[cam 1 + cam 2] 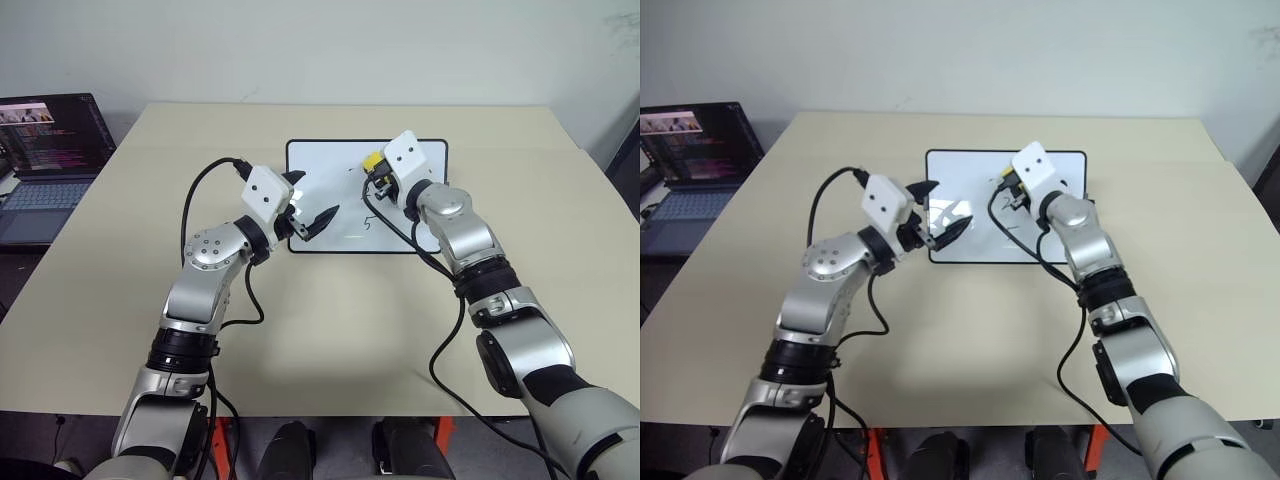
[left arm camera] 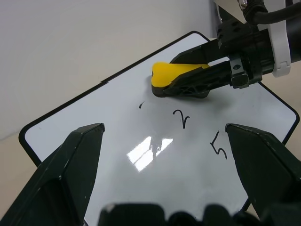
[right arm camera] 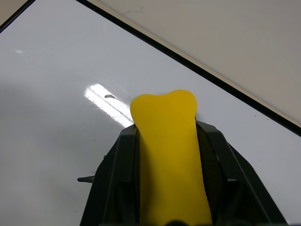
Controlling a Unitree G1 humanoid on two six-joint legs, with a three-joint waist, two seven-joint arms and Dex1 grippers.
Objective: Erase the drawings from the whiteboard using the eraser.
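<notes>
The whiteboard (image 1: 320, 165) lies flat on the table, its black frame (image 2: 117, 75) showing along the far edge. My right gripper (image 1: 375, 172) is shut on the yellow eraser (image 2: 176, 75), which rests on the board's upper middle. Just beside the eraser stand the drawings: a small short mark (image 2: 141, 105), a "2" (image 2: 181, 118) and a "5" (image 2: 217, 145). My left gripper (image 1: 310, 200) hovers open over the board's left part, nothing between its fingers (image 2: 70, 169).
An open laptop (image 1: 50, 160) sits at the far left, off the beige table (image 1: 330, 330). Black cables hang from both wrists.
</notes>
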